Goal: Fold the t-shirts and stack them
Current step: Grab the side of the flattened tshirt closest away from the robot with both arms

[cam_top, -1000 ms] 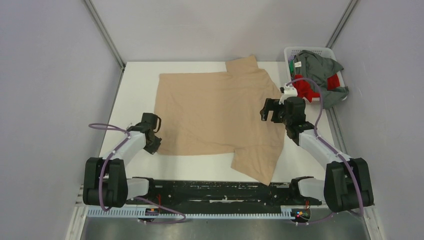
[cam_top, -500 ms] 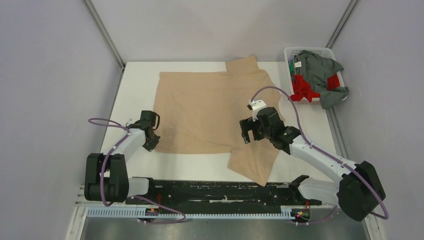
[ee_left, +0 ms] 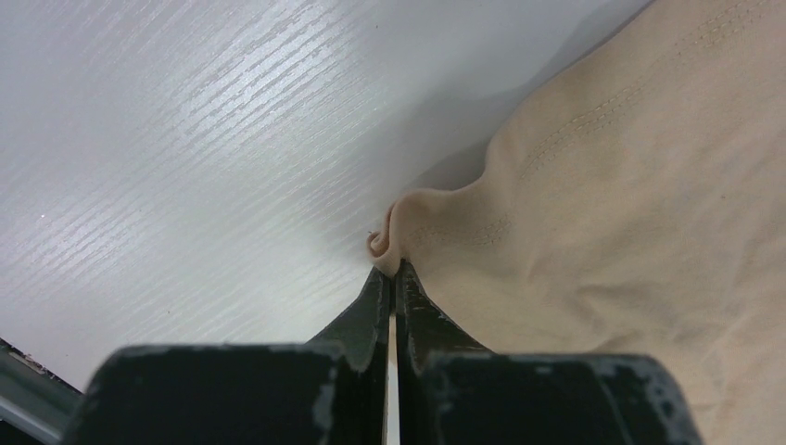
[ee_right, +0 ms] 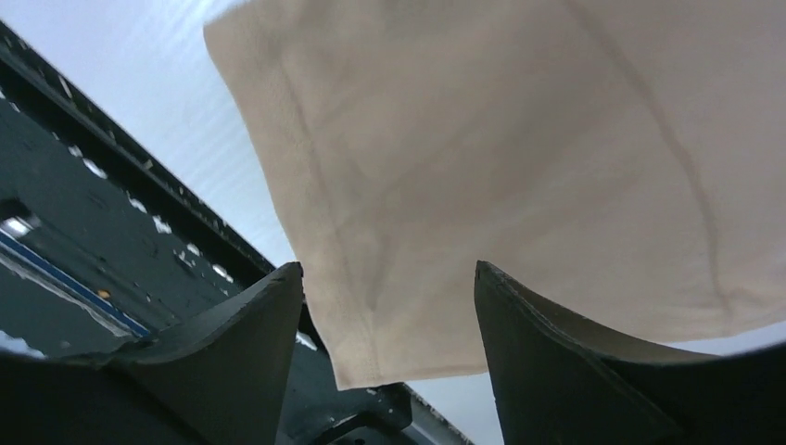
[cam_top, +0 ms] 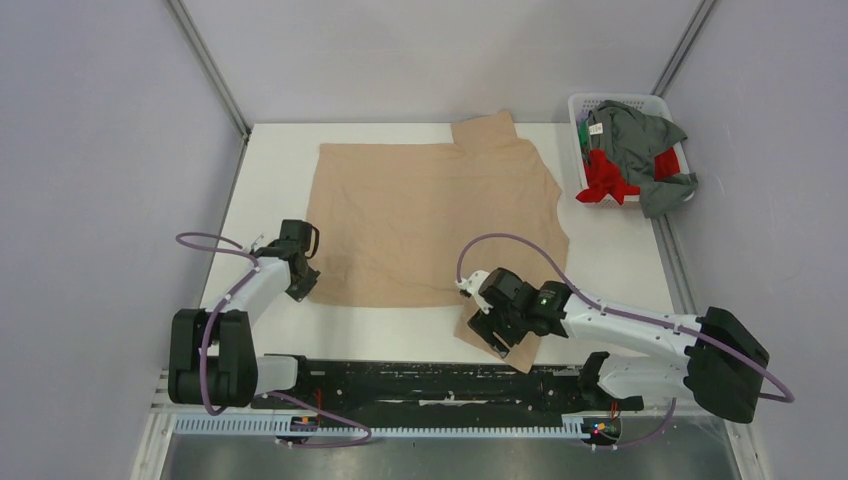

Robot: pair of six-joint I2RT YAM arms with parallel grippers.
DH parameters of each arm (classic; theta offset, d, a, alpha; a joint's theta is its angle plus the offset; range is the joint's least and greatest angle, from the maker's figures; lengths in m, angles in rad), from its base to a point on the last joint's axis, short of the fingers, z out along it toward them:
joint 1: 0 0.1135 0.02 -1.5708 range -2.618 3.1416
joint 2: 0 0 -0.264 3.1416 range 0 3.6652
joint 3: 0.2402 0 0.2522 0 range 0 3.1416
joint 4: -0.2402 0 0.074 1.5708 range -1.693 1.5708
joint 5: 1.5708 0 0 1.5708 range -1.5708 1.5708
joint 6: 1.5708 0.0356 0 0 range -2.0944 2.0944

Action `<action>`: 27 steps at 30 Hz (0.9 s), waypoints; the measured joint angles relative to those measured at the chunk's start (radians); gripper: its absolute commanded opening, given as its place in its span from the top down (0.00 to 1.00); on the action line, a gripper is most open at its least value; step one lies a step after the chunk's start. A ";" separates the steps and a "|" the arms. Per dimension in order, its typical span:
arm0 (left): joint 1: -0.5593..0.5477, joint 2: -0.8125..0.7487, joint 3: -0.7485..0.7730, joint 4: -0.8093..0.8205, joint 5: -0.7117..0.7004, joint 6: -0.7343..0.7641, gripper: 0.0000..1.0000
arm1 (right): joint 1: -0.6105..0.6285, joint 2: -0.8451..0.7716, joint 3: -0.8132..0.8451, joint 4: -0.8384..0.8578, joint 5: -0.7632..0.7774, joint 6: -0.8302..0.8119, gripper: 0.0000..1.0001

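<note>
Left wrist cam first: the left gripper (ee_left: pixel 390 278) has its fingers pressed together on a little pucker of hem at the near-left corner of the tan t-shirt (cam_top: pixel 430 215), so that corner looks properly pinched. The shirt lies spread flat across the white table (cam_top: pixel 265 170), one sleeve pointing at the far edge and the other toward the near edge.

Over the near sleeve (ee_right: pixel 519 167) the right gripper (cam_top: pixel 497 332) hovers with its jaws closing and the sleeve's edge between them, close to the black rail (cam_top: pixel 420 375).

My guess at the step: grab that sleeve and fold it in over the body. I'd come down on the sleeve's outer hem, catch both layers, lift just enough to clear, and hold the left pinch firm so the body doesn't drag.

Far right, the white basket (cam_top: pixel 620 98) holds the grey-green t-shirt (cam_top: pixel 638 135), which drapes over the right rim. The red t-shirt (cam_top: pixel 603 180) is bunched at the basket's near end.
</note>
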 measured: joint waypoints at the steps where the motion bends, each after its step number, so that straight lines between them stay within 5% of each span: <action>1: 0.000 -0.001 0.000 0.000 0.000 0.002 0.98 | 0.015 0.004 -0.020 0.000 -0.006 0.012 0.31; 5: 0.000 -0.006 0.000 0.000 0.001 0.005 0.98 | 0.082 0.027 -0.099 0.009 -0.019 0.057 0.35; 12: 0.000 -0.030 0.000 -0.004 0.001 0.014 0.98 | 0.104 0.056 -0.100 0.051 0.071 0.168 0.84; 27: 0.005 -0.310 -0.032 -0.239 -0.077 -0.020 0.98 | 0.223 -0.063 -0.102 -0.053 0.053 0.207 0.99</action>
